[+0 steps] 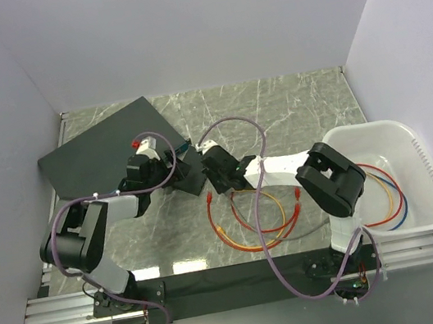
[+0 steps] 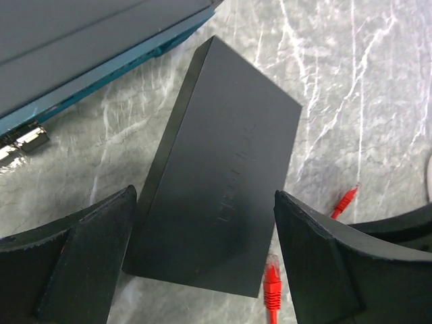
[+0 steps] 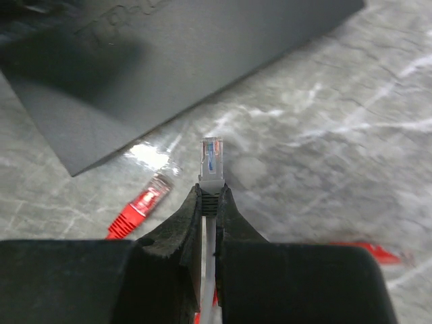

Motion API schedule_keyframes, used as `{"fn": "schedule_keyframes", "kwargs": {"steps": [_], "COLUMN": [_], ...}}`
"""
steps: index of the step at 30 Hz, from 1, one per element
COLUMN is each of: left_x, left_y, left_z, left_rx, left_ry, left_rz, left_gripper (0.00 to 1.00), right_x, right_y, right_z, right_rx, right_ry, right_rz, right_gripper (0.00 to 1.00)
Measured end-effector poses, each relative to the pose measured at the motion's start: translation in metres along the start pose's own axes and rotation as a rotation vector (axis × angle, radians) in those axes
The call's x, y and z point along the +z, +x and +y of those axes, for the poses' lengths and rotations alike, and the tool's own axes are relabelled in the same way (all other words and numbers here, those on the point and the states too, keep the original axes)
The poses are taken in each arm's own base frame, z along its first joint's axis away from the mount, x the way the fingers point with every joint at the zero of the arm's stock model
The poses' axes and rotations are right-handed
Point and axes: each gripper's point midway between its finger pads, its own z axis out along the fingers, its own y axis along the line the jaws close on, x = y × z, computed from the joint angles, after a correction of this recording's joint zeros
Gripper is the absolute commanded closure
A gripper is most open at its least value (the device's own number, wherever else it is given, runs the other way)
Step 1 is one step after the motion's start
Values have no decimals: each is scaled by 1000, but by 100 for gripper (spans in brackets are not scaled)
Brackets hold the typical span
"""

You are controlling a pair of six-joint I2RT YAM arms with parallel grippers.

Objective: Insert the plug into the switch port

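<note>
**Right hand pinching plug, left hand spread over switch**

Right hand (image 3: 210, 197) fills the bottom of its wrist view, fingers pressed together on the boot of a clear plug (image 3: 212, 157). The plug sticks out past the fingertips, pointing at the switch (image 3: 169, 61) but apart from it. Left hand (image 2: 204, 206) is spread wide, one finger on each long side of the switch (image 2: 223, 182); I cannot tell whether they touch it.

The grey marble bench (image 1: 291, 108) carries everything. A big dark slab (image 1: 103, 152) with a blue front strip lies at far left. A white bin (image 1: 431, 176) sits at the right edge with red, orange and blue cable loops inside. The switch (image 1: 191, 176), a flat matte-black box, lies just beside the slab's near corner, between the two hands. Its ports are not in view. Loose orange, red and grey cables (image 1: 252, 227) coil on the bench under the right arm. A red connector (image 2: 271, 287) lies beside the switch's near end.
</note>
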Motion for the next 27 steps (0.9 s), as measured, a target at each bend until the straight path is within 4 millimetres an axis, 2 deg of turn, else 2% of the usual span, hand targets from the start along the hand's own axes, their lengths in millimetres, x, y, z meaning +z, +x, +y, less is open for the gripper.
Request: {"fn": "schedule_keyframes", "kwargs": {"steps": [5,13,27], "left_x": [5,11,24], "left_y": [9,5,4], "left_z": [4,7,6], "left_rx": [-4,4,14], "left_ry": [4,11,49], "left_rz": [23,3,-12], "left_gripper": [12,13,17], "right_x": [6,6,6], "right_y": [0,4,4], "right_z": [16,48,50], "right_rx": [-15,-106,-121], "right_ry": [-59,-97,-88], "right_rz": [-12,-27,-27], "right_gripper": [100,100,100]}}
